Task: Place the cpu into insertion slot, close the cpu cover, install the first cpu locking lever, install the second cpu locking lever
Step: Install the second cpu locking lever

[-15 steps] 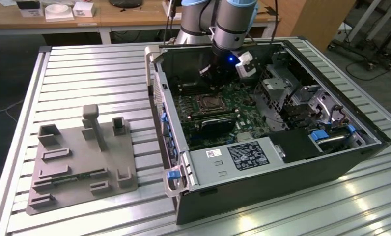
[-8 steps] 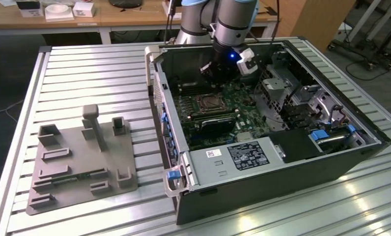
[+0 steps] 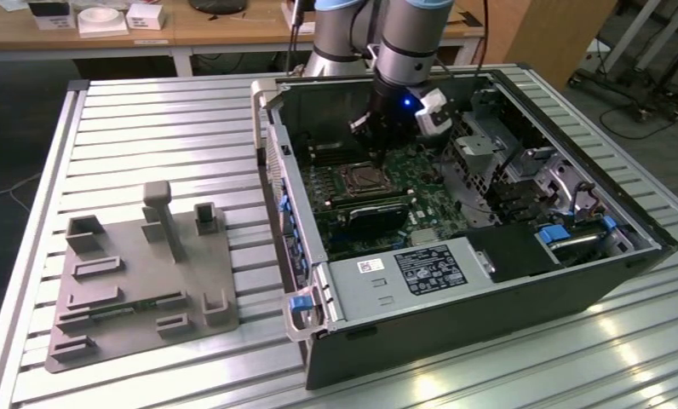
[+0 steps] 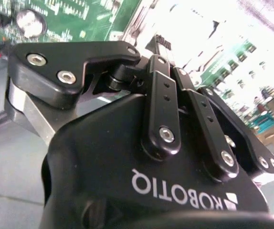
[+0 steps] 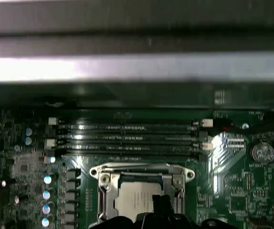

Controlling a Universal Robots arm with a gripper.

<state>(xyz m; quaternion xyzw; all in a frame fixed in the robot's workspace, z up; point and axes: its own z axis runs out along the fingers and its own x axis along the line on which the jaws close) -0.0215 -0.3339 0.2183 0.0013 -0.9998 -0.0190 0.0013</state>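
Squarely seated, cpu (image 5: 138,197) flat in insertion slot (image 5: 142,194), cpu cover (image 5: 142,170) down

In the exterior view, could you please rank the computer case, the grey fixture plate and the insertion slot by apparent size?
1. computer case
2. grey fixture plate
3. insertion slot, clearly smallest, under the gripper

Inside the open computer case (image 3: 475,281), the arm's black claw (image 3: 382,145) hangs over the motherboard, its fingertips too dark and small in the exterior view to tell whether they are spread or closed. In the first wrist view, the cpu (image 5: 139,198) and the cpu cover (image 5: 142,171) are cut off by the picture's edge and partly hidden behind the claw's dark tip. The second wrist view's circuit board (image 4: 84,19) washes out in glare.
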